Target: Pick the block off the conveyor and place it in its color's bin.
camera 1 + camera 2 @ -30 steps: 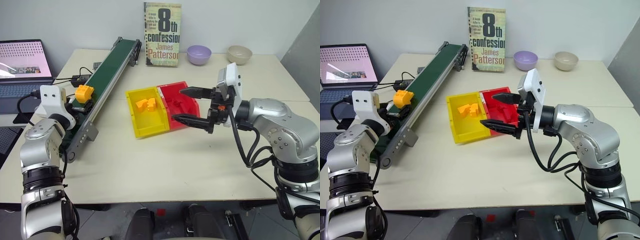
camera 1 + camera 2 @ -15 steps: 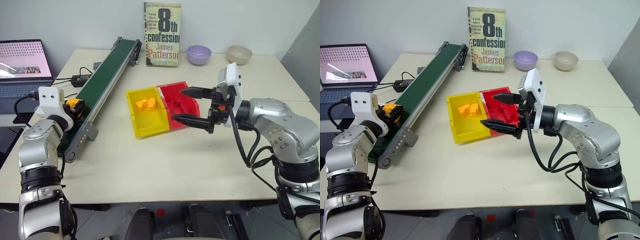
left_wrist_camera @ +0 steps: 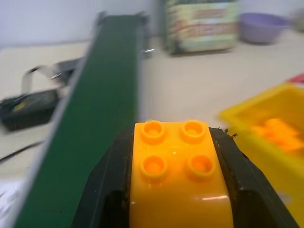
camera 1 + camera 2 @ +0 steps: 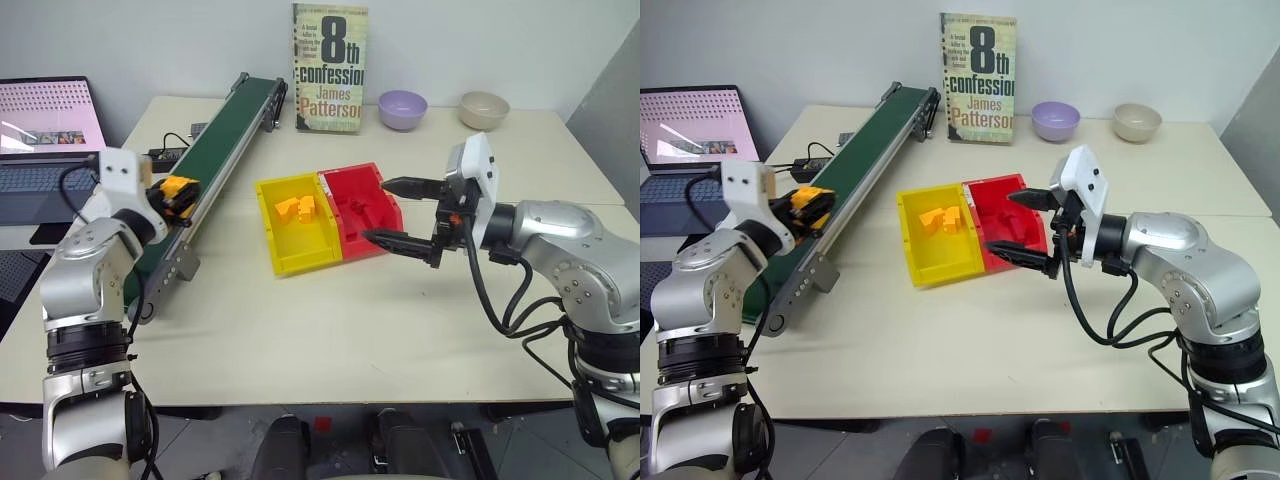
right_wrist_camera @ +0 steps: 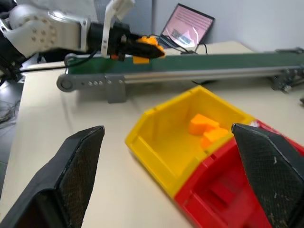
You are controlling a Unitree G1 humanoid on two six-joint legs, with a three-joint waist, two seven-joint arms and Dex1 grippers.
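Note:
My left gripper is shut on the yellow-orange block, whose studded top faces up between the black fingers. It holds the block just above the near part of the dark green conveyor, which runs along the table's left side. The yellow bin stands mid-table with a few yellow-orange bricks heaped inside. My right gripper hangs open over the front of the red bin joined to the yellow one, with nothing between its fingers.
A laptop and a black cable box sit left of the conveyor. A paperback book stands at the back, with a purple bowl and a beige bowl to its right.
My left gripper closed on the block and carried it up and to the right off the belt. The right arm drew slightly right, away from the bins.

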